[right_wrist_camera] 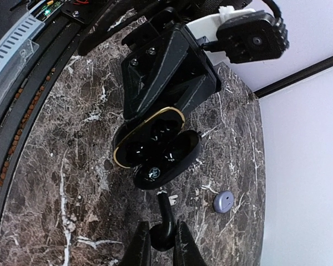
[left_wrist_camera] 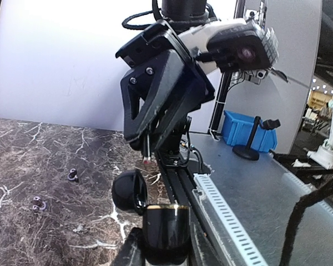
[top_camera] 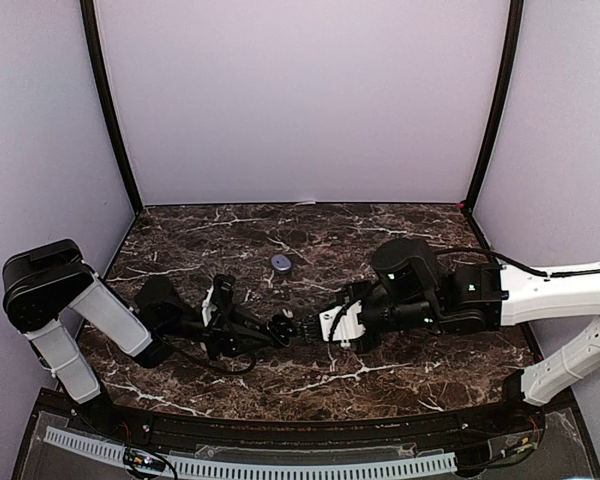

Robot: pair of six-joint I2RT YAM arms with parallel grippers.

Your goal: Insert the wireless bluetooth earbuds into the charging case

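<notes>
Two robot arms meet at mid-table over the brown marble surface (top_camera: 380, 230), one presenting an open earbud case and the other bringing an earbud to it. The left hand (top_camera: 265, 330) is clamped on the black, gold-rimmed charging case (right_wrist_camera: 150, 138), holding it off the surface with the lid swung open and the mouth turned toward its partner. The right hand (right_wrist_camera: 160, 245) has its fingers pinched together on a dark earbud (right_wrist_camera: 162, 224), which hangs just short of the case's open lid, near but not touching. The wells inside the case are glossy and dark, and it cannot be told whether either is already filled. Two loose earbuds (left_wrist_camera: 72, 175) lie on the surface well away from the meeting point, and a small grey disc (right_wrist_camera: 223, 201) sits on the surface behind the hands.

The step in hand appears to be the approach to insertion, with the earbud gripped and lined up on the case but not yet seated. The next move looks to call for a short, straight advance into a free well with the earbud turned to match its shape. The left hand would need to keep the case steady, and the fingers should part only once the earbud is down.
</notes>
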